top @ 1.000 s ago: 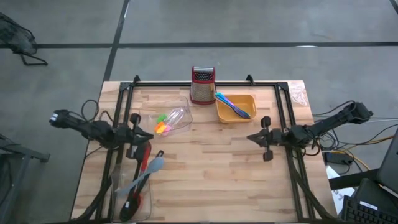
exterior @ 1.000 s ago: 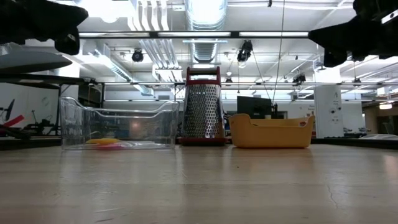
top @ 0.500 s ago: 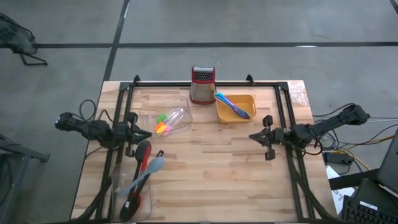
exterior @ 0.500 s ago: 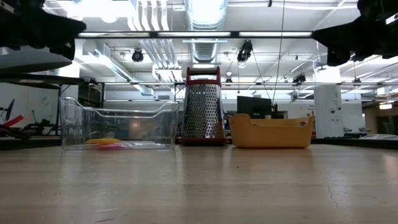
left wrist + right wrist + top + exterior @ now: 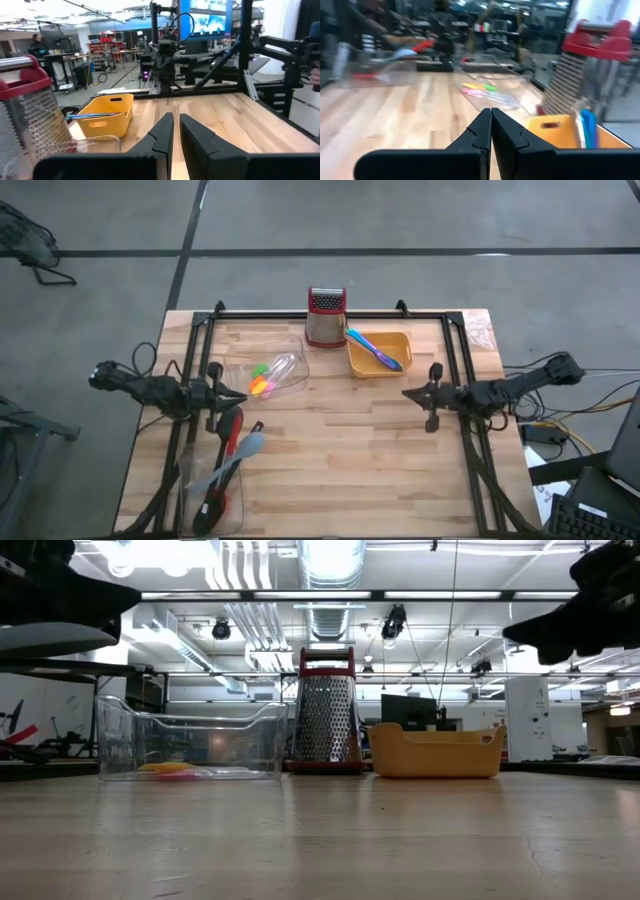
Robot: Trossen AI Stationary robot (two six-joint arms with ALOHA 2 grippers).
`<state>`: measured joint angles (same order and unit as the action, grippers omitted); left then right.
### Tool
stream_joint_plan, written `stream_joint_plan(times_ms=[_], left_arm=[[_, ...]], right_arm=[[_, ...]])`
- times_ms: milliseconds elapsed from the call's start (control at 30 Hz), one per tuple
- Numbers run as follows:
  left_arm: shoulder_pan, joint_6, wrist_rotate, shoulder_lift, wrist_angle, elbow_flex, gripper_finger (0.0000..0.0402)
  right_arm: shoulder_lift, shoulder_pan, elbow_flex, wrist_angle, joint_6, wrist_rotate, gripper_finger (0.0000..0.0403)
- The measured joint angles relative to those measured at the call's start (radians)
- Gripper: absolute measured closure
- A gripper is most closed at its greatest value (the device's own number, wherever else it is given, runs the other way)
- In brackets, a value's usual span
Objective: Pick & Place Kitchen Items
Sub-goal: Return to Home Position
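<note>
Left gripper (image 5: 228, 393) closed but for a sliver, empty, front-left of the grater (image 5: 325, 315), right gripper (image 5: 408, 394) pinched together, empty, front-right of it, spoons (image 5: 247, 446) in a tub (image 5: 240, 510) farther front-left.

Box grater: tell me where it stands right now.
In the high view the box grater stands upright at the far edge of the table, near its middle, between the clear tub and the orange tray.

left gripper (image 5: 238, 396) over table's left edge, fingers together, just above the near clear tub (image 5: 187, 480) holding red spatula (image 5: 234, 435), grey spoon (image 5: 247, 446), black spoon (image 5: 208, 505). right gripper (image 5: 407, 394) at right side, fingers together. far tub (image 5: 296, 372): small coloured pieces (image 5: 261, 378). orange tray (image 5: 404, 340): blue sticks (image 5: 376, 350), beside grater (image 5: 326, 320).
</note>
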<state>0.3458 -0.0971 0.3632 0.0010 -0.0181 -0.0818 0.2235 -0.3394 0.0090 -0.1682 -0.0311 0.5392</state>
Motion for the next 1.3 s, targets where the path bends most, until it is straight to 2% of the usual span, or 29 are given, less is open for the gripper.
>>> stream_joint_plan(times_ms=[300,400,667,800,1133,1300], left_arm=[[0.000,-0.004,0.030,0.000,0.002,-0.014,0.0361],[0.000,0.002,0.029,0.000,-0.001,-0.011,0.0360],[0.000,-0.009,0.027,0.000,0.013,-0.010,0.0360],[0.000,-0.015,-0.032,0.000,0.050,0.028,0.0360],[0.000,-0.037,0.069,0.003,0.089,0.073,0.0360],[0.000,-0.036,0.075,0.004,0.089,0.073,0.0360]], right_arm=[[-0.171,-0.001,0.007,0.046,-0.027,-0.252,0.0394],[-0.224,-0.001,0.026,0.121,-0.026,-0.257,0.0394],[-0.224,0.000,0.050,0.156,-0.054,-0.249,0.0394],[-0.223,0.000,0.016,0.159,-0.063,-0.249,0.0394],[-0.221,-0.001,0.014,0.153,-0.032,-0.252,0.0394],[-0.221,-0.001,0.013,0.153,-0.029,-0.252,0.0394]])
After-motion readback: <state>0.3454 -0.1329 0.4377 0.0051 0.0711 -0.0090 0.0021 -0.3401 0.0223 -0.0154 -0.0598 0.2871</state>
